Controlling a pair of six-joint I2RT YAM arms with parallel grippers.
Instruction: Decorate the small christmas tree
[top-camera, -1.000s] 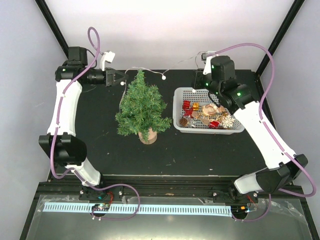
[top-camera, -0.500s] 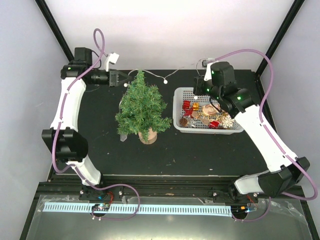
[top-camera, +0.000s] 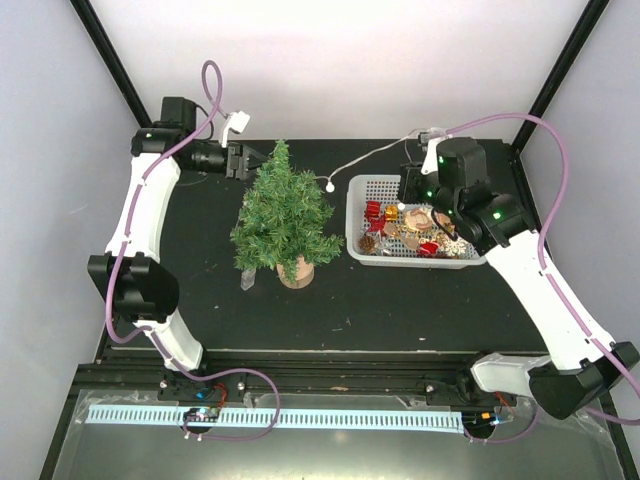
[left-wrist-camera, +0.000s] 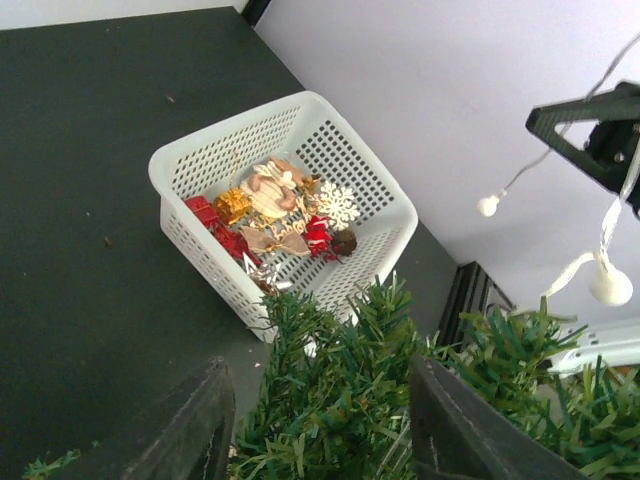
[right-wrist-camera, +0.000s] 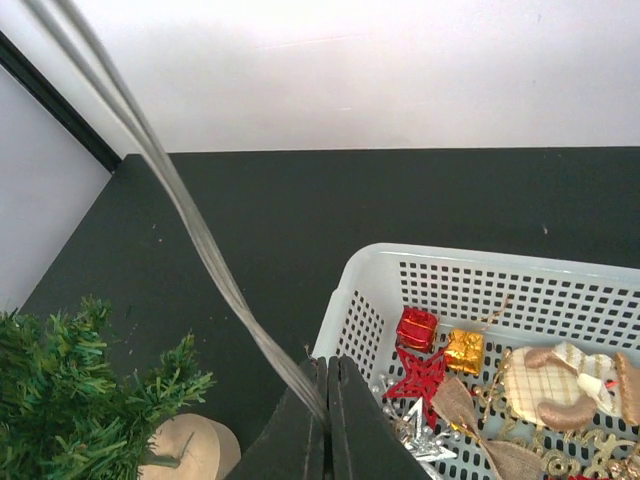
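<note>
dark green tree, white perforated basket, white light string, black table

Black table, two main items on top.
Small christmas tree stands upright left of centre on its wooden stump; white perforated basket of ornaments sits just right of it, close but apart. Tiny pale piece lies left of stump, unidentifiable.

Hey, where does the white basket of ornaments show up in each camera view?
Top external: basket right of centre, just right of the small christmas tree.
Left wrist: basket in the upper middle, beyond the tree along the bottom edge.
Right wrist: basket at lower right, partly cut off.
Shared landmark: the tree, bottom left in the right wrist view.
</note>
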